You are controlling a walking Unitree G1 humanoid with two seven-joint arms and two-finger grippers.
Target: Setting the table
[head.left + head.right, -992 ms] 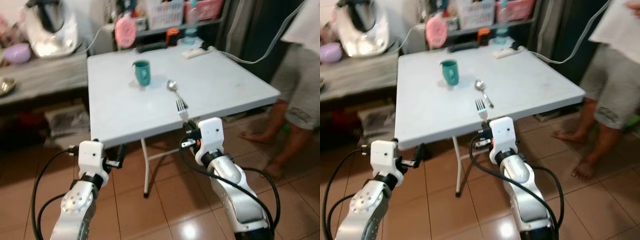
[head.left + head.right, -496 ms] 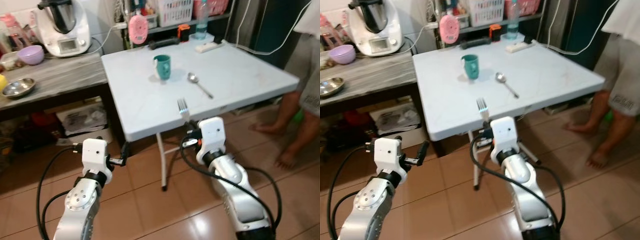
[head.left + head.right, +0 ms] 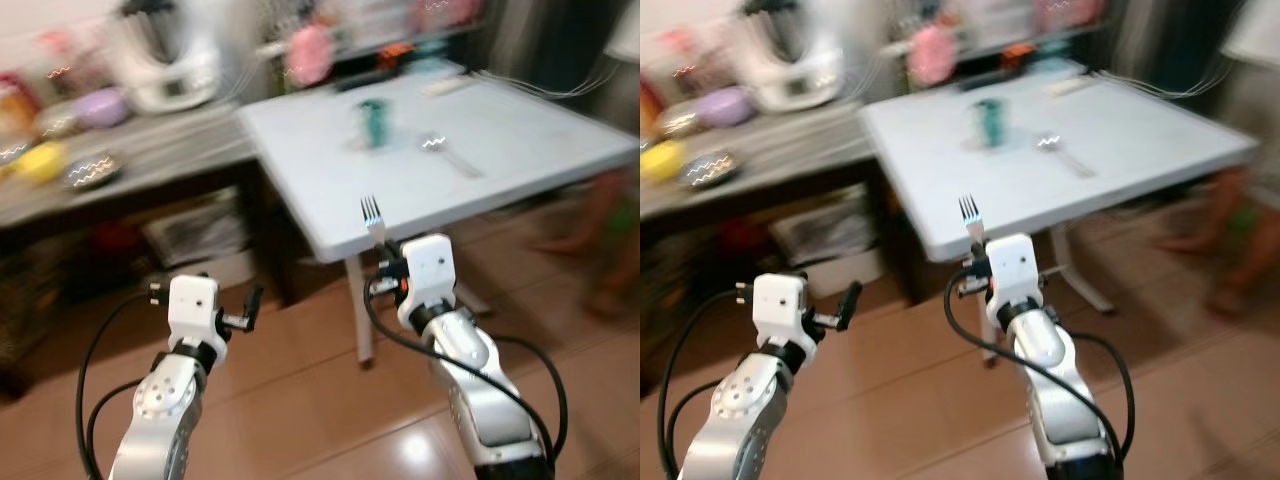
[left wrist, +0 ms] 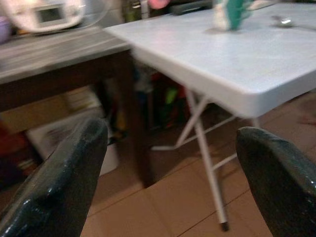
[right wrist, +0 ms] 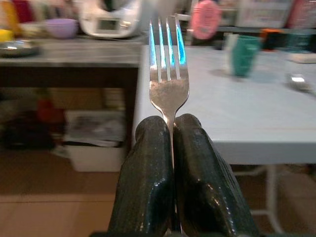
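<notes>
Silver metal fork [image 5: 168, 74] stands tines-up, pinched tight between the closed fingers of the right gripper [image 5: 172, 148], short of the white folding table [image 3: 520, 140] where a teal cup [image 3: 372, 120] and steel spoon [image 3: 445, 155] lie. Left gripper [image 4: 168, 163] gapes wide, empty. The carrying step looks underway; next the fork needs bringing over the tabletop and laying beside the spoon.

Brown tiled floor [image 3: 300, 400], white folding table [image 3: 520, 150], grey wooden counter [image 3: 150, 170]

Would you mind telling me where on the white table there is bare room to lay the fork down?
The near part of the white table, between its front edge and the green cup, is bare. So is the stretch right of the spoon. The far edge, by the shelves, looks crowded, though blurred. The right gripper grips the fork; the left gripper hangs open.
</notes>
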